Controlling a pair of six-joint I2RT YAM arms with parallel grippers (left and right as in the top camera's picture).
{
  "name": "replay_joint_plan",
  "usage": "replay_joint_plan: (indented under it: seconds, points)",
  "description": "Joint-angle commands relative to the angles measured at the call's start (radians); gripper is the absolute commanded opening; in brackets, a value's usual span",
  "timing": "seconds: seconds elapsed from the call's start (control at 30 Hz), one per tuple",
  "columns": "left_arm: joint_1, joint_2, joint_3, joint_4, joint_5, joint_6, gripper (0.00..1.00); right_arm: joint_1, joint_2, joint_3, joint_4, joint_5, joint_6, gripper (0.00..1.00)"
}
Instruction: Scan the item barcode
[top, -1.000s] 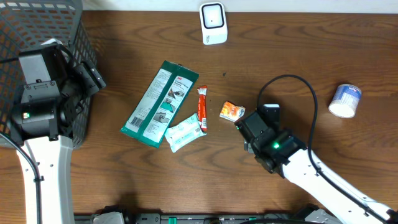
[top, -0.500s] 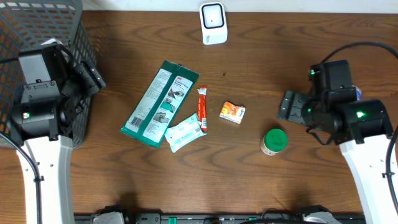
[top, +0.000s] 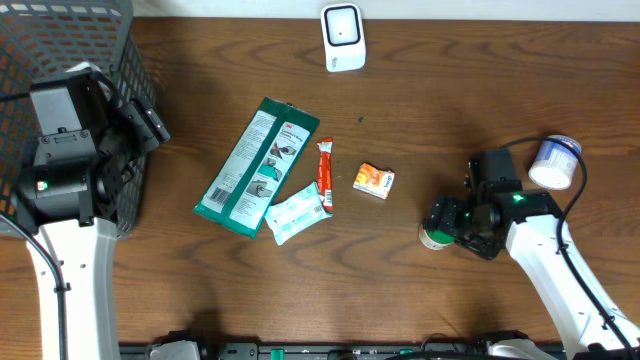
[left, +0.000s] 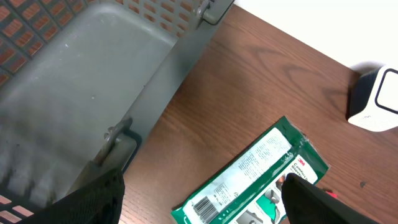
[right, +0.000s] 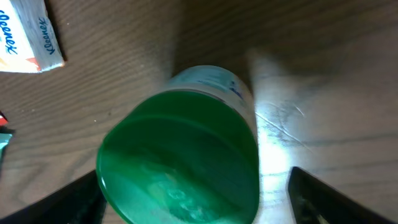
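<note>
Place: mock shop checkout set up on a wooden table (top: 450, 90).
Evidence: white barcode scanner (top: 343, 38), grey plastic basket (top: 40, 30), packaged goods including a green packet (top: 257, 166).

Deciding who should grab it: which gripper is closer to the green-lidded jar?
Right. The right gripper hangs open at the jar, a finger on each side; the left gripper sits far off by the basket.

Overhead looks straight down at the whole table (top: 450, 110). Left wrist faces basket (left: 93, 81) and green packet (left: 249, 174), both shared with overhead; right wrist sits close over the jar (right: 180, 168).
</note>
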Motion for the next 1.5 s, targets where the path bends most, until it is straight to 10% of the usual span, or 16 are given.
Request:
replay_joint_plan:
  seconds: [0.0, 0.33, 0.67, 1.07, 1.47]
  points:
    - [0.007, -0.002, 0.01, -0.003, -0.013, 0.009, 0.83, 0.006, -0.003, -0.026, 0.035, 0.003, 0.045, 0.79]
    - [0.007, -0.002, 0.01, -0.003, -0.013, 0.009, 0.83, 0.006, -0.003, -0.026, 0.243, 0.015, -0.247, 0.59]
    - [0.007, -0.002, 0.01, -0.003, -0.013, 0.009, 0.83, 0.006, -0.003, -0.013, 0.322, 0.013, -0.371, 0.77]
    - [0.007, -0.002, 0.01, -0.003, -0.013, 0.009, 0.83, 0.003, 0.216, 0.6, -0.279, 0.0, -0.459, 0.89]
    - [0.007, -0.002, 0.01, -0.003, -0.013, 0.009, 0.83, 0.003, 0.506, 0.595, -0.343, -0.012, -0.383, 0.99]
